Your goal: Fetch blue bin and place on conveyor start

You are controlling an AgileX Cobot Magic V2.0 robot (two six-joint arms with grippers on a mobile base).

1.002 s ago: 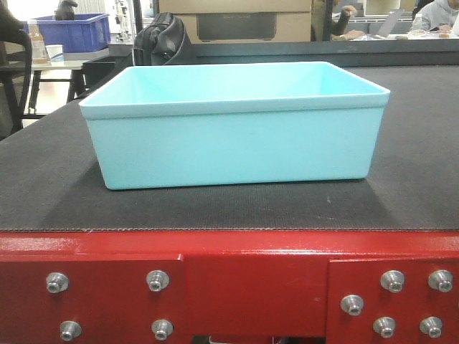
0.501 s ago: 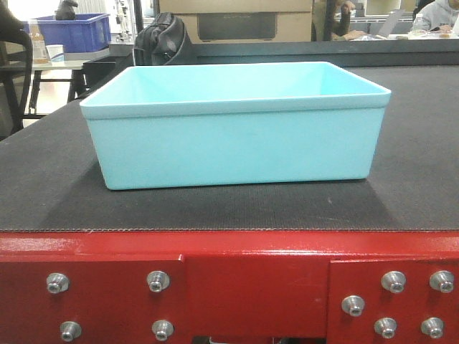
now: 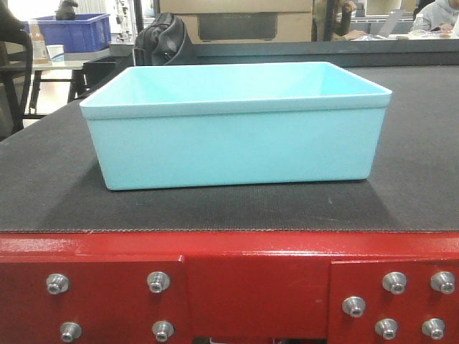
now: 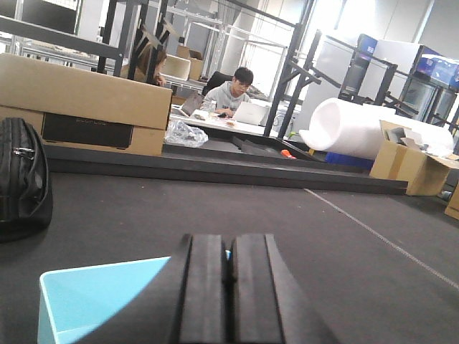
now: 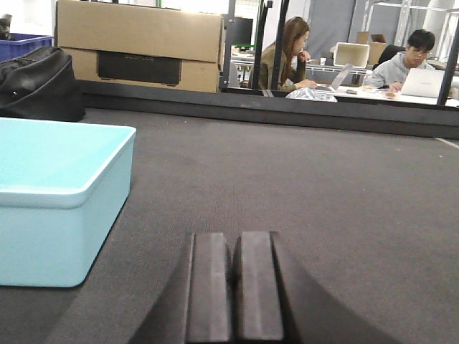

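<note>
The blue bin (image 3: 237,136) is a light cyan tub standing upright and empty on the dark grey belt (image 3: 215,208), just behind the red bolted frame (image 3: 251,279) of the conveyor start. No gripper shows in the front view. In the left wrist view my left gripper (image 4: 229,261) is shut with nothing held. The blue bin (image 4: 93,294) lies low and to its left, partly behind the fingers. In the right wrist view my right gripper (image 5: 235,258) is shut and empty over bare belt, with the blue bin (image 5: 57,193) apart on its left.
A black bag (image 3: 161,39) and a long cardboard box (image 5: 140,43) sit at the belt's far edge. A dark blue crate (image 3: 72,32) stands on a table at the back left. People work at desks (image 4: 233,107) beyond the belt.
The bin stays where it was on the belt. The front view has shifted by only a hair.
</note>
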